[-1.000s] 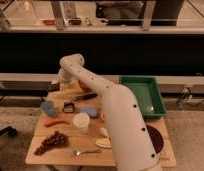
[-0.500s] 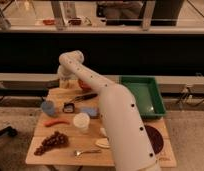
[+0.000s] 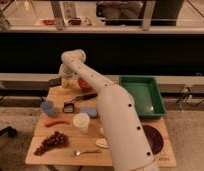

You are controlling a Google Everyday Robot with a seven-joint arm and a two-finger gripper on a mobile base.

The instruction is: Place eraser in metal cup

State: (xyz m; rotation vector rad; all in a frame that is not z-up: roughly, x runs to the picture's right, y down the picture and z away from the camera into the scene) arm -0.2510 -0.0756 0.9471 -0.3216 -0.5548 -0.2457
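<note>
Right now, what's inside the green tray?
Inside the green tray nothing shows on the bare floor; the arm covers its near left corner, hiding that part. The pincer is over the table's far left corner.

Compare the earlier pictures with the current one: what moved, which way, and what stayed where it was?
The arm rose slightly at its bend, drawing the shut gripper a little right, away from the table's far-left corner. Nothing visibly taken or released. White cup, grapes, green tray unmoved.

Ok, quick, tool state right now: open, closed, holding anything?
Tool: closed, low over the far left corner of the table; whether it holds anything cannot be told.
</note>
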